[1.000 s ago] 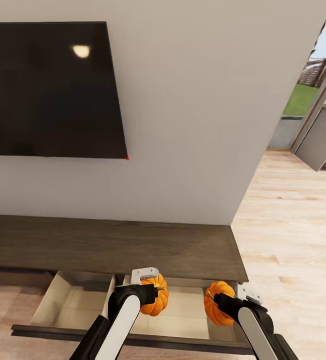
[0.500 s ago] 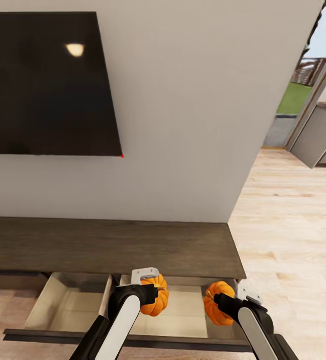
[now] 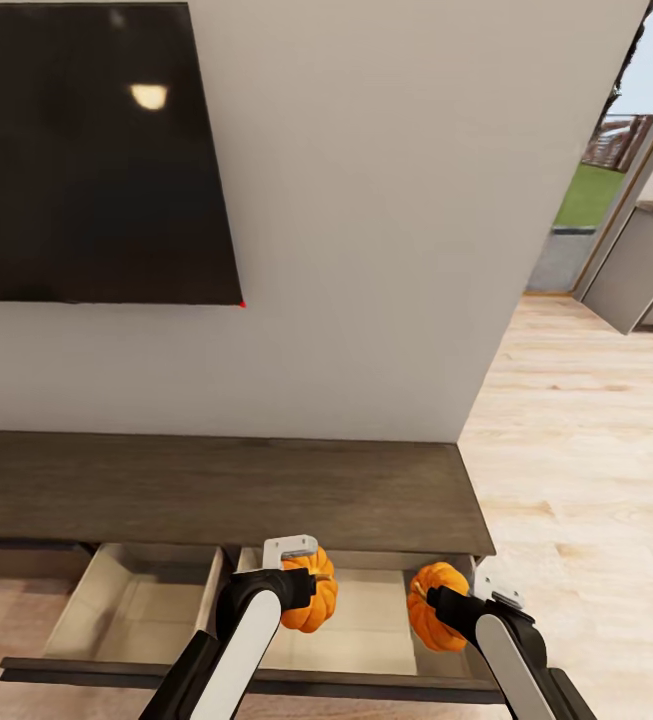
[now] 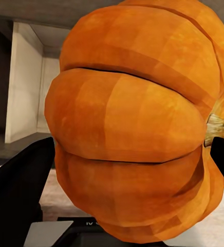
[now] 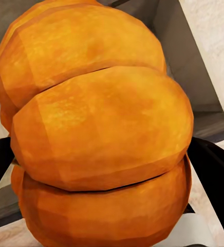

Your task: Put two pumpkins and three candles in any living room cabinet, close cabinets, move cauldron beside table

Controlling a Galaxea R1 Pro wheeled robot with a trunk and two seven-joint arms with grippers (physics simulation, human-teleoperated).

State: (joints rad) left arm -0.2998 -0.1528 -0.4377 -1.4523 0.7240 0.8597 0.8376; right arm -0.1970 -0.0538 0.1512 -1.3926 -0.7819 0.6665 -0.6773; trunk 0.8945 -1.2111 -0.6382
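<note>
1. Orange is being shown off in both grippers: the left pumpkin (image 3: 309, 603) is being clamped by the left gripper (image 3: 311, 590), and the right pumpkin (image 3: 432, 605) is being gripped by the right gripper (image 3: 438, 606).
2. Both pumpkins are being held above the pale inside of the open drawer (image 3: 371, 625) of the dark-brown cabinet (image 3: 216, 492), near its right end.
3. In the left wrist view, the left pumpkin (image 4: 137, 123) is being pinched between black fingers (image 4: 19, 190), its stem pointing sideways.
4. In the right wrist view, the right pumpkin (image 5: 99, 134) is being squeezed between dark fingers (image 5: 215, 175).
5. A second drawer (image 3: 131, 610) is being left open beside the first, under the wall-mounted black screen (image 3: 91, 150).
</note>
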